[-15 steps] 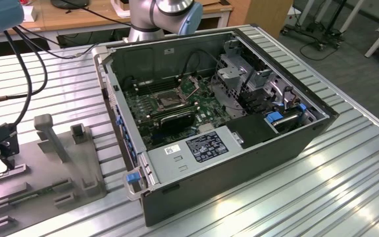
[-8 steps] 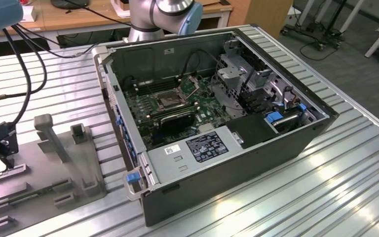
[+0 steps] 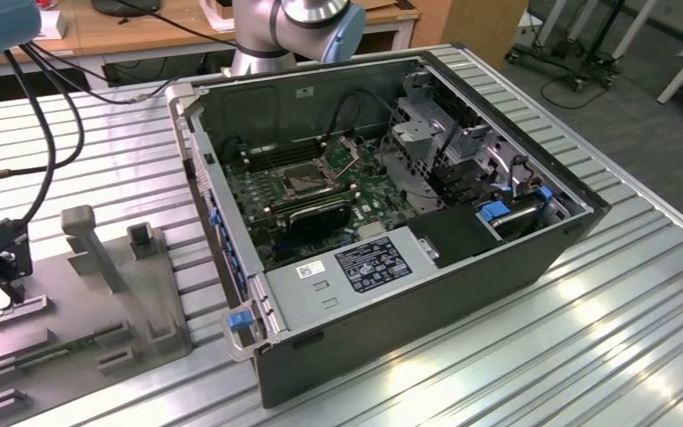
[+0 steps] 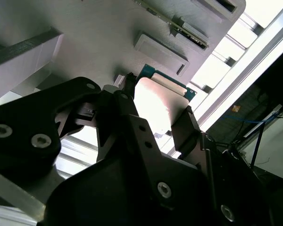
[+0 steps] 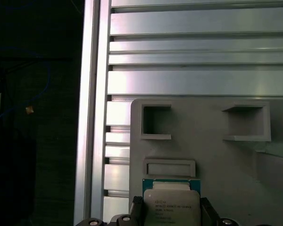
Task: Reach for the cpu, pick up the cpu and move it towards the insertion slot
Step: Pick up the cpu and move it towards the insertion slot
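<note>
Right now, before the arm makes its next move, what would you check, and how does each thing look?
1. The cpu sits between the gripper's fingers, one against each edge in both wrist views: ok.
2. The cpu lies square in the grip, not skewed: ok.
3. The cpu is lifted clear of the grey fixture: cannot tell.
4. The insertion slot in the open computer case has its dark centre uncovered: ok.
5. The black cables stay clear of the way to the slot: cannot tell.
</note>
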You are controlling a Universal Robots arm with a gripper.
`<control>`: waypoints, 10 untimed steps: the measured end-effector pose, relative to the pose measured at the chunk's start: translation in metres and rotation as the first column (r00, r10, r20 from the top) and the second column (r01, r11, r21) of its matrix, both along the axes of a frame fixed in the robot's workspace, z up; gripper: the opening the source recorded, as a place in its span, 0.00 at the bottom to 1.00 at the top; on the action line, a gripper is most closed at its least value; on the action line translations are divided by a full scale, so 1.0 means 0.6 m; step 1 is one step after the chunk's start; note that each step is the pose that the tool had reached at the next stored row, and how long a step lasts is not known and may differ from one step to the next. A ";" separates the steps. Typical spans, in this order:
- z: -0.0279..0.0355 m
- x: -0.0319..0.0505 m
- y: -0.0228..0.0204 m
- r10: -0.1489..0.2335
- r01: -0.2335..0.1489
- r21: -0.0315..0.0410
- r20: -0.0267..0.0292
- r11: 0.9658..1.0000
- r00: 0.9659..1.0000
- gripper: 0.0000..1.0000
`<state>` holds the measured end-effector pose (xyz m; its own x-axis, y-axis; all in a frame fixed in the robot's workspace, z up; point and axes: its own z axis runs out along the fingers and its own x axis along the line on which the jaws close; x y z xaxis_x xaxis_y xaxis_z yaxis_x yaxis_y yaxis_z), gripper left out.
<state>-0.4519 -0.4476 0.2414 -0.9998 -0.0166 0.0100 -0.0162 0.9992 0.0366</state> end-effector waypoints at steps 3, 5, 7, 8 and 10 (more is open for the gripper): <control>0.004 0.000 0.0001 0.000 0.000 0.000 0.000 1.000 1.000 0.55; 0.004 0.000 0.0001 0.000 0.000 0.000 0.001 1.000 1.000 0.55; 0.004 0.000 0.0000 0.000 0.000 0.000 0.001 1.000 1.000 0.55; 0.004 0.000 0.0001 0.000 0.000 0.000 0.001 1.000 1.000 0.55; 0.005 0.000 0.0000 0.000 0.000 0.000 0.001 1.000 1.000 0.55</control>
